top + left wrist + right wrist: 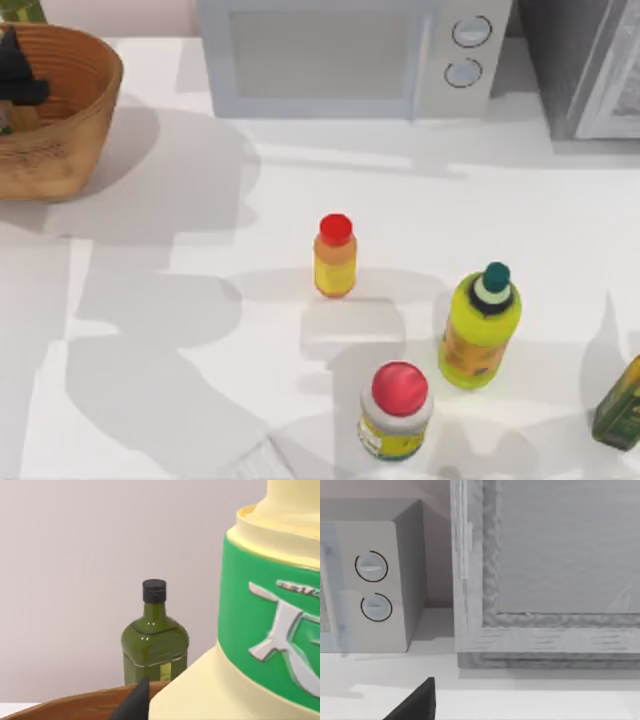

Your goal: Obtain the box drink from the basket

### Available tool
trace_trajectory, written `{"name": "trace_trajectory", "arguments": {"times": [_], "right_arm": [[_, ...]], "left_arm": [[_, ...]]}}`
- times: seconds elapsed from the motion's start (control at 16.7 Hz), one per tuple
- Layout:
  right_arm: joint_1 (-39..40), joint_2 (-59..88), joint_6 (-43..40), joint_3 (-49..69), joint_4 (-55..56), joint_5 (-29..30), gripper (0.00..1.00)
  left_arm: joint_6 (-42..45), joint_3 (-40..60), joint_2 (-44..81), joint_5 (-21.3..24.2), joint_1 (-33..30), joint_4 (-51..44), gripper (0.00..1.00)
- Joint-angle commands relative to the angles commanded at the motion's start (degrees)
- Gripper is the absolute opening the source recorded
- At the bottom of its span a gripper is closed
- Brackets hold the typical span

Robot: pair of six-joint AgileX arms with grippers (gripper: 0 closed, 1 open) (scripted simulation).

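The box drink (pixel 250 630) looms close in the left wrist view, pale cream-yellow with a green band and a white-green label. It stands inside the wicker basket (pixel 70 120) at the table's far left corner, whose brown rim (pixel 75 705) shows low in the left wrist view. My left gripper (pixel 15 70) reaches down into the basket, and one dark fingertip (pixel 135 700) lies against the drink's side. In the top view the gripper hides the drink. My right gripper (pixel 417 702) is parked, facing the back right of the table.
A dark green bottle (pixel 155 645) stands behind the basket. On the table are a small yellow-orange bottle (pixel 335 258), a yellow-green bottle (pixel 480 330), a red-lidded jar (pixel 397 410) and a green bottle (pixel 620 405). A microwave (pixel 350 55) and a grey cabinet (pixel 590 60) line the back.
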Motion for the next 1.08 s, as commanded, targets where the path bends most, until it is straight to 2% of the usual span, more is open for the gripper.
{"name": "trace_trajectory", "arguments": {"times": [0.3, 1.08], "right_arm": [[0.0, 0.0, 0.0, 0.0, 0.0, 0.0, 1.0], [0.0, 0.0, 0.0, 0.0, 0.0, 0.0, 1.0]], "left_arm": [[-0.2, 1.6, -2.2, -0.1, 0.0, -4.9, 0.0], [0.1, 14.4, -19.2, -0.4, -0.1, -33.5, 0.0]]}}
